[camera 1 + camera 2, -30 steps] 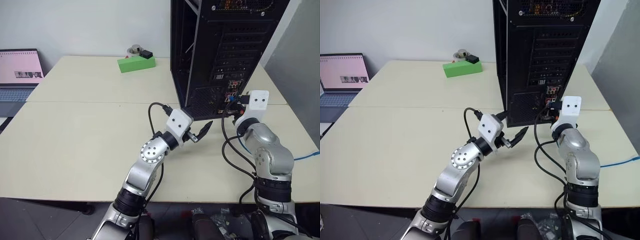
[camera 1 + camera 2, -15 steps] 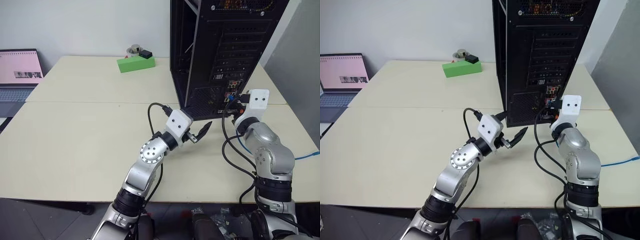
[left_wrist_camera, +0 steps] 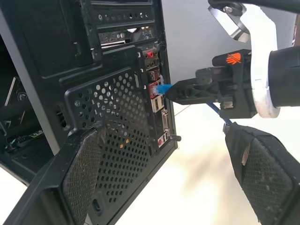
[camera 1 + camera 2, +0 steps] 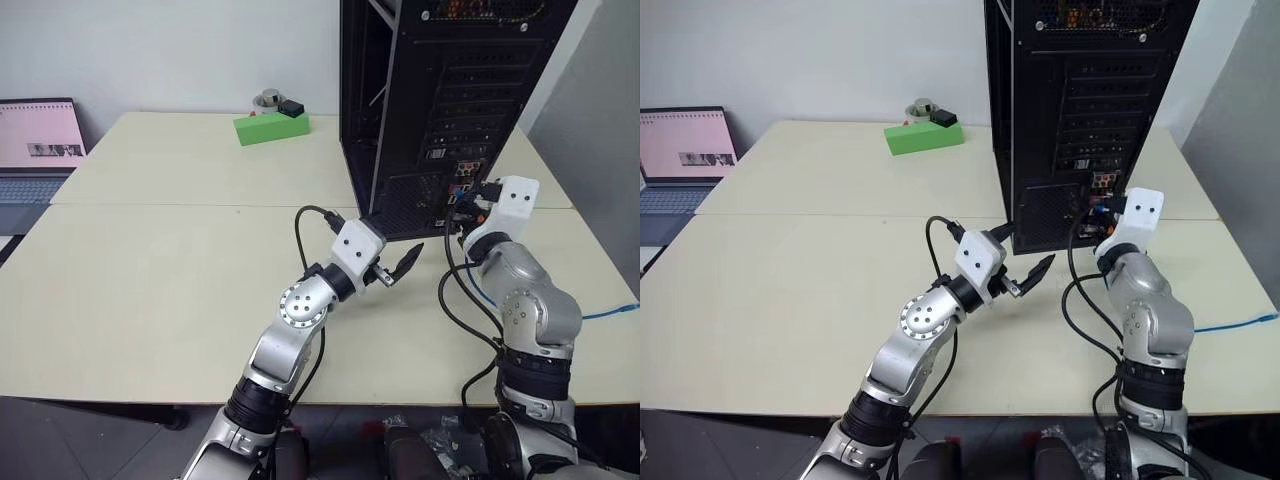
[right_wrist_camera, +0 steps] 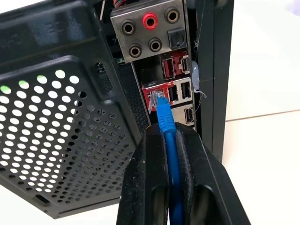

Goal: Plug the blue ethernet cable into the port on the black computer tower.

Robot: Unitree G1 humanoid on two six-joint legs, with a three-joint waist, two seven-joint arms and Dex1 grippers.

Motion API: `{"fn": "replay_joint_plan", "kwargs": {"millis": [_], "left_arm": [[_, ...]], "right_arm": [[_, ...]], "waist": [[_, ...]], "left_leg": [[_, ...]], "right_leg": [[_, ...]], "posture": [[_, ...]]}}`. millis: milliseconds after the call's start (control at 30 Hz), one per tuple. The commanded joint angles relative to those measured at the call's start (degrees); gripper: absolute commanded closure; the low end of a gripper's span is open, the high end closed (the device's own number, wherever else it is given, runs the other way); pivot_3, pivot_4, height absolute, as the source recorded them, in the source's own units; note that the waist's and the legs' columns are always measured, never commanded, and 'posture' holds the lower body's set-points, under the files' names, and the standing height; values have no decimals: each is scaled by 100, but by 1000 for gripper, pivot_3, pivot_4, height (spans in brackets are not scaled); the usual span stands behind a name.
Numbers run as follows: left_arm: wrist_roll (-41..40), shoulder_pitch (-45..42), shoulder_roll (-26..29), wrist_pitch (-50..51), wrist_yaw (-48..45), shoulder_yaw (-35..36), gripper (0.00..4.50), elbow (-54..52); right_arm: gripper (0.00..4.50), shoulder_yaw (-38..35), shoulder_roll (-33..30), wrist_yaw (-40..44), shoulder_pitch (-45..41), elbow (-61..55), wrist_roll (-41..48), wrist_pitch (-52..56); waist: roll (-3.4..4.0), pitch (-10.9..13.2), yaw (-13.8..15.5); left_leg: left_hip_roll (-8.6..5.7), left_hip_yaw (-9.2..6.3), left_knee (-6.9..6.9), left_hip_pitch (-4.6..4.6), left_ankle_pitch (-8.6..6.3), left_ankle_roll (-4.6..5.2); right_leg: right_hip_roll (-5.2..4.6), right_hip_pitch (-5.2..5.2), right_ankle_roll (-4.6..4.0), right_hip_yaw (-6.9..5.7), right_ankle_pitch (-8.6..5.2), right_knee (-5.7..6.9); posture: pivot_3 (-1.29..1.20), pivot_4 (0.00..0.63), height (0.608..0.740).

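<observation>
On one table (image 4: pixel 150 290), one tower (image 4: pixel 440 100), one blue cable (image 5: pixel 165 123).

Head eyes look forward and down over the table (image 4: pixel 150 290); both wrist cameras sit close to the black computer tower (image 3: pixel 117 108), sharing its rear port panel from opposite sides.

The right hand (image 3: pixel 180 92), fingers clamped on the blue ethernet cable (image 3: pixel 163 88), holds its plug at the port panel of the black computer tower (image 3: pixel 112 112), to the right of the left hand's spread fingers (image 3: pixel 262 178).
</observation>
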Motion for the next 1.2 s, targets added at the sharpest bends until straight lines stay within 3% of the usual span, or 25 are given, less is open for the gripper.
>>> {"fn": "replay_joint_plan", "kwargs": {"millis": [33, 833, 900, 1200], "left_arm": [[-9, -13, -29, -75, -35, -22, 266, -223], [2, -5, 0, -66, -29, -21, 266, -282], [-10, -13, -9, -72, -22, -8, 167, -299], [-180, -55, -66, -139, -16, 123, 167, -283]], "right_arm": [[4500, 10, 68, -61, -206, -181, 103, -58], [4500, 410, -66, 255, -443, 552, -85, -558], [3815, 485, -195, 373, -341, 464, -140, -570], [2091, 477, -668, 791, 134, -51, -7, -316]], "waist": [[0, 0, 0], [1, 0, -152], [2, 0, -156], [2, 0, -77]], "left_leg": [[0, 0, 0, 0, 0, 0], [3, 4, -1, 5, 0, 1], [4, 5, -1, 5, 0, 1], [2, 3, -3, -4, 0, 0]], "right_leg": [[0, 0, 0, 0, 0, 0], [4, -1, 0, 8, 0, 2], [5, -2, 0, 8, 0, 2], [2, -3, 0, 4, 0, -5]], "posture": [[0, 150, 740], [0, 150, 740], [0, 150, 740], [0, 150, 740]]}}
